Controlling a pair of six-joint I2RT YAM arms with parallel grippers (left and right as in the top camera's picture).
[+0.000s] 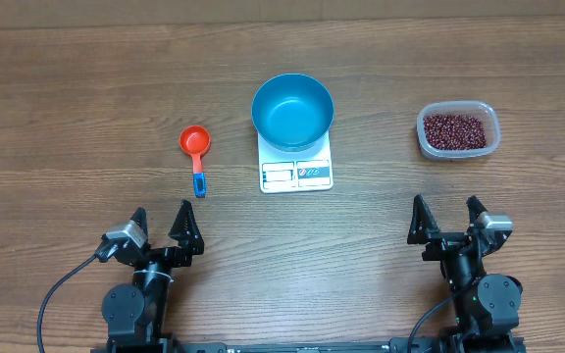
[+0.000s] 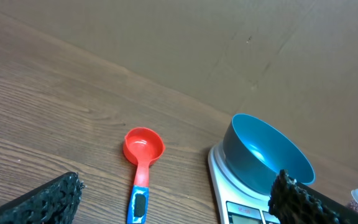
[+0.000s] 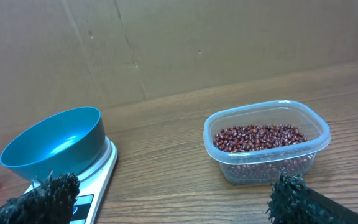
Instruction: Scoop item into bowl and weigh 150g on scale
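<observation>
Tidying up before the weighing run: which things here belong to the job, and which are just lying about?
Job:
red beans
clear tub
red scoop
blue bowl
white scale

Lying about:
cardboard backdrop, behind the table

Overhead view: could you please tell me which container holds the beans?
The clear tub on the right holds the beans; the blue bowl on the scale and the red scoop are empty.
</observation>
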